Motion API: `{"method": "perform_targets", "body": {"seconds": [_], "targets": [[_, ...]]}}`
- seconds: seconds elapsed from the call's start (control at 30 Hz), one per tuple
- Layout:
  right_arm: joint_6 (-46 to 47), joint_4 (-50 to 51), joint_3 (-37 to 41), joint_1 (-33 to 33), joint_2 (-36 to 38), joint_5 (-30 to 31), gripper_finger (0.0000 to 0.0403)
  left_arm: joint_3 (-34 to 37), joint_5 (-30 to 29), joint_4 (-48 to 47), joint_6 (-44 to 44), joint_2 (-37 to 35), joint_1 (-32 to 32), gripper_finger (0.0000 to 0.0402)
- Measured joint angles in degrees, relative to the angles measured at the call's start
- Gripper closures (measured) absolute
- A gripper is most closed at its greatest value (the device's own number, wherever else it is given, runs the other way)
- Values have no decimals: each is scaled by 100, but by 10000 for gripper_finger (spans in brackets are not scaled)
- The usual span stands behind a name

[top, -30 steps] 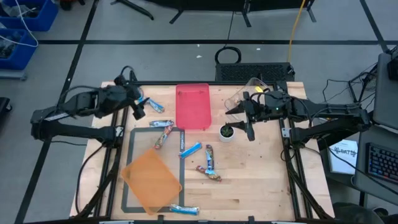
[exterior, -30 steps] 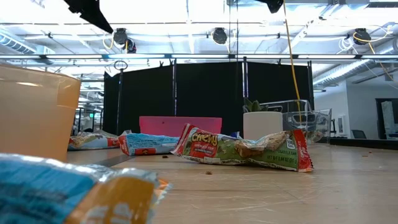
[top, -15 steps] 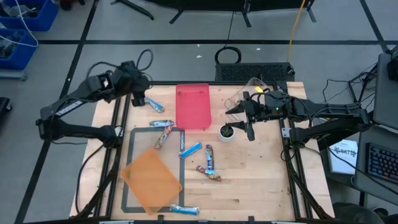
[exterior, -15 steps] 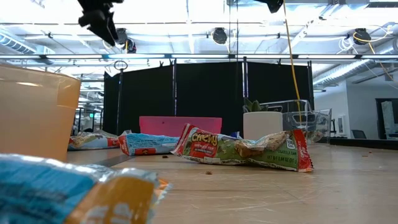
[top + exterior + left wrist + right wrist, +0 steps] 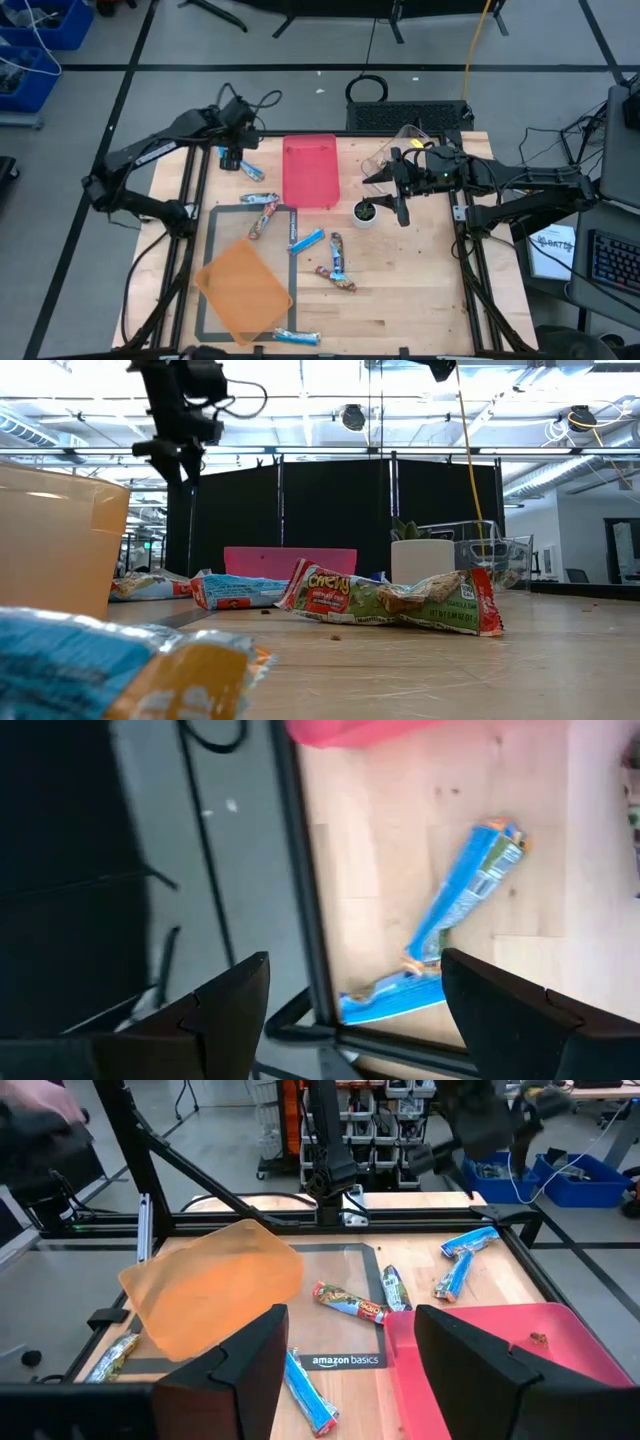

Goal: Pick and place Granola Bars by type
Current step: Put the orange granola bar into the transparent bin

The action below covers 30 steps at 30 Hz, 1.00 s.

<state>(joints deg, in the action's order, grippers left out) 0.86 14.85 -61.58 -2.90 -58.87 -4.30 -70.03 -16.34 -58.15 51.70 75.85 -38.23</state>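
Several granola bars lie across the table. Two blue ones (image 5: 470, 885) (image 5: 395, 1000) are at the far left, below my left gripper (image 5: 232, 156), which hangs open above them and touches nothing. More bars lie mid-table: a multicolour one (image 5: 262, 218), a blue one (image 5: 306, 240) and two dark ones (image 5: 337, 252) (image 5: 337, 279). Another blue bar (image 5: 297, 337) rests at the near edge. My right gripper (image 5: 386, 196) stays open and empty in the air at the far right, near the potted plant (image 5: 365, 212).
A red tray (image 5: 310, 170) sits at the far middle and an orange tray (image 5: 243, 290) at the near left, on a dark-framed mat (image 5: 292, 300). A clear container (image 5: 400, 150) stands at the far right. The near right part of the wooden table is bare.
My left arm has swung round toward the table's far edge. Its gripper has come down over the blue bars at the far left and rolled about its own line, staying open. No bar has moved.
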Motion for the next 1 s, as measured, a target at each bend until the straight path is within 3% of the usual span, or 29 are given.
{"method": "perform_targets", "body": {"seconds": [0.27,0.77,1.0], "targets": [[21,2,0,0,0,-24,190,8,319,-223,763,615,-220,108],[6,9,0,0,-1,-48,190,8,1493,-302,1136,670,-425,108],[0,23,0,0,-1,-49,190,8,1537,-458,1094,1006,-403,108]]}}
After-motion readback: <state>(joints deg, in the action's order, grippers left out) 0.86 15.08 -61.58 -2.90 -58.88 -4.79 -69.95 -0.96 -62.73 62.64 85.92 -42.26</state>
